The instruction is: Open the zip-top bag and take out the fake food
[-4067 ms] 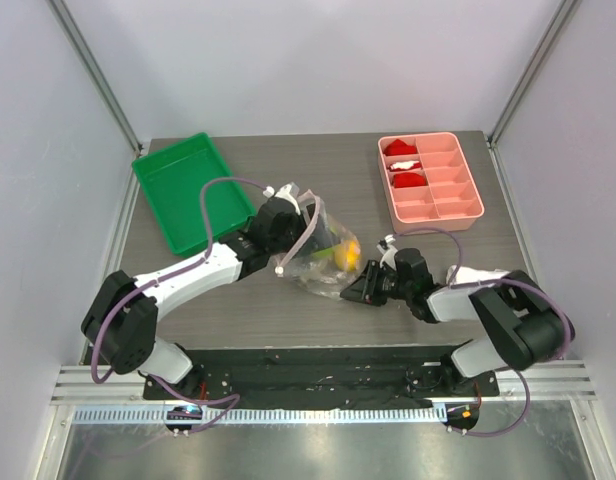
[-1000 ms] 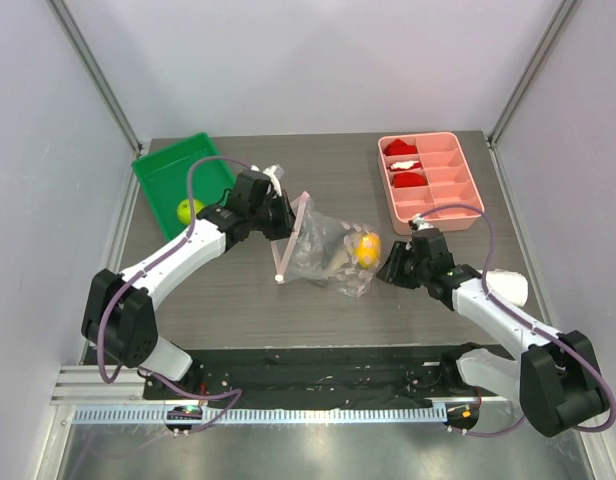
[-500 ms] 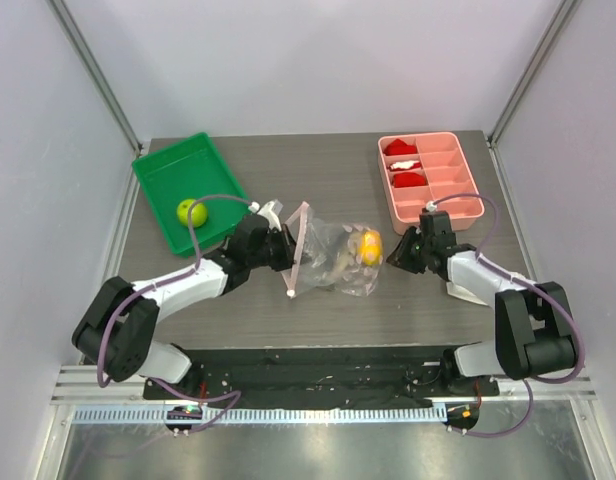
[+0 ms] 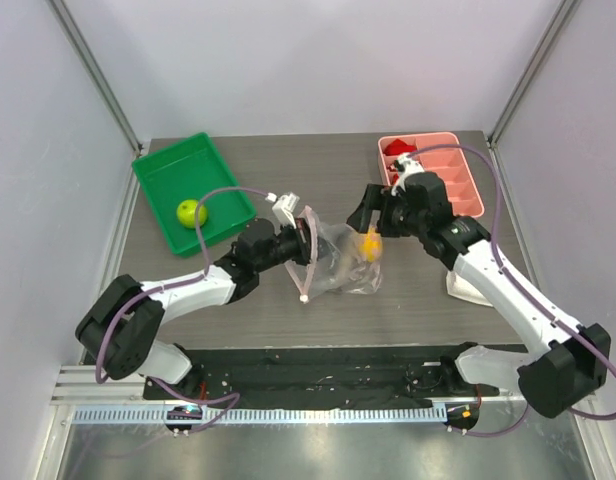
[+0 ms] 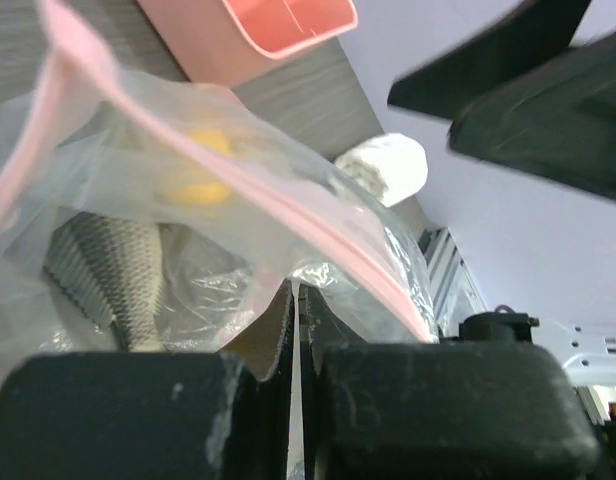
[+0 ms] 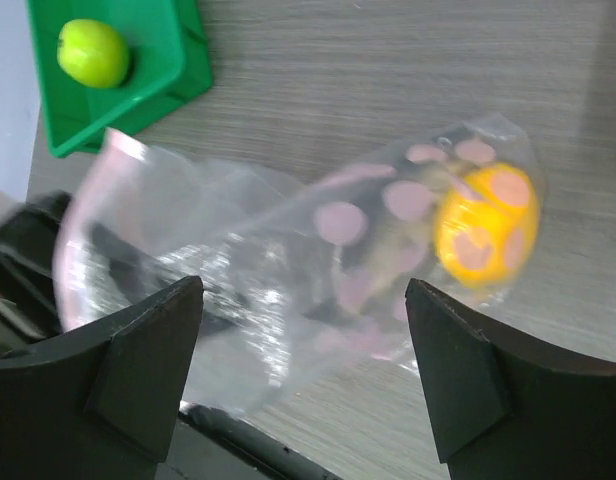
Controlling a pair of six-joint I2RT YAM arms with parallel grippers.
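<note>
The clear zip-top bag [image 4: 336, 265] lies on the table, its pink zip strip [image 4: 306, 255] held up on the left. My left gripper [image 4: 298, 240] is shut in the bag's open mouth, with no plastic seen between the jaws [image 5: 296, 300]. The yellow-orange fake food [image 4: 371, 244] sits inside the bag at its right end [image 6: 485, 225] [image 5: 203, 170]. The lime green fake food [image 4: 191, 212] lies in the green tray [image 4: 163, 185], out of the bag [image 6: 93, 52]. My right gripper [image 4: 371, 218] hangs open above the bag's right part [image 6: 303, 300], holding nothing.
A pink compartment tray [image 4: 458, 200] with red-and-white pieces stands at the back right. A white roll-like object [image 4: 468, 285] lies on the table under the right arm. The green tray's rim [image 6: 128, 125] is close to the bag's mouth.
My right gripper has opened wide and risen from the bag's right side to above it. My left gripper has shifted slightly right and closed in the bag's mouth.
</note>
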